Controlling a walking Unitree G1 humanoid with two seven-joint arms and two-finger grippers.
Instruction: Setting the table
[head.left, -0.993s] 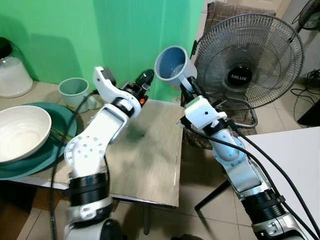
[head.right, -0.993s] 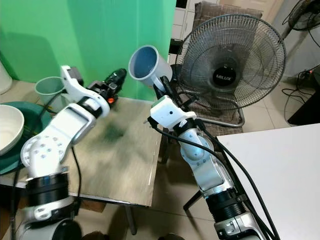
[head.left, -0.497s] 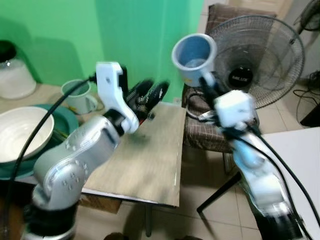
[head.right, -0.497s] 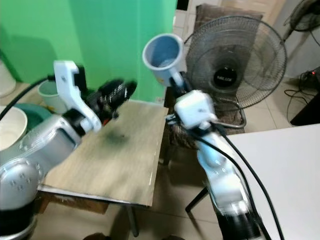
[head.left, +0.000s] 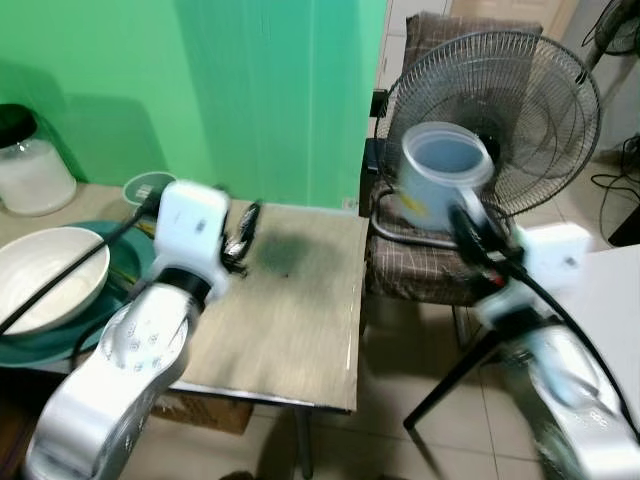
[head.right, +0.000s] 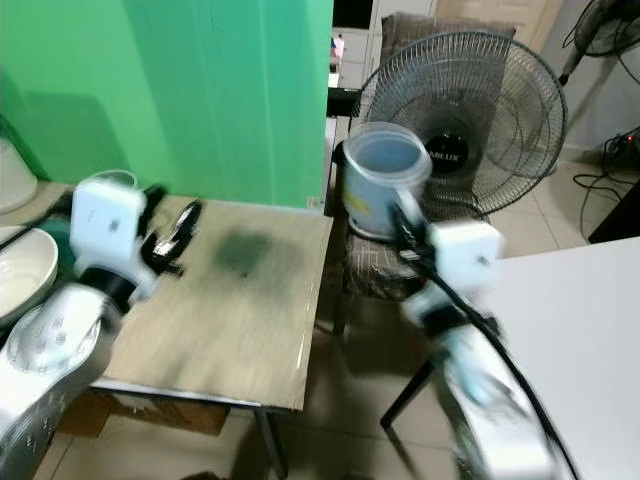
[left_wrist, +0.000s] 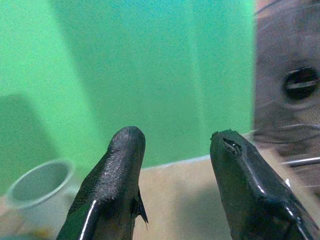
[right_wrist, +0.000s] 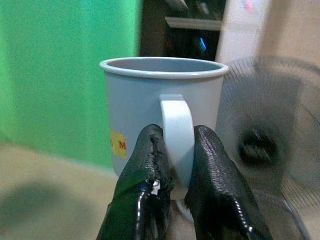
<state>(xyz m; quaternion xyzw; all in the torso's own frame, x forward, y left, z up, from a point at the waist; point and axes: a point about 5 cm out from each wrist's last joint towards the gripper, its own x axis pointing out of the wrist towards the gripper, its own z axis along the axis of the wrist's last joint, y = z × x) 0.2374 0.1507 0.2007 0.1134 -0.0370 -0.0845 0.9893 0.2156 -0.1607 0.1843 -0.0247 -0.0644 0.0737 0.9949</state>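
- Since a second earlier the blue mug (right_wrist: 161, 119) had turned from a tilt with its mouth toward the camera to nearly upright, and it now sat lower, in front of the fan (head.left: 497, 98); the head camera had also shifted, so part of that change was the view's own.
- The right claw (right_wrist: 175, 150) was clamped on the mug's handle, one black finger on each side of it, holding the mug in the air off the counter's right edge, above the chair (head.left: 418, 268).
- A small yellow label showed on the mug's side, near the handle.
- The left claw (left_wrist: 175, 145) hovered over the wooden counter (head.left: 290, 310) with its fingers spread apart and nothing between them, pointing toward the green wall (head.left: 200, 90).
- A pale green cup (left_wrist: 37, 187) stood on the counter beyond the left claw, near the wall.
- At the counter's left end a white bowl (head.left: 40, 280) rested on a dark green plate (head.left: 115, 262), with a glass jar (head.left: 30, 165) behind them.
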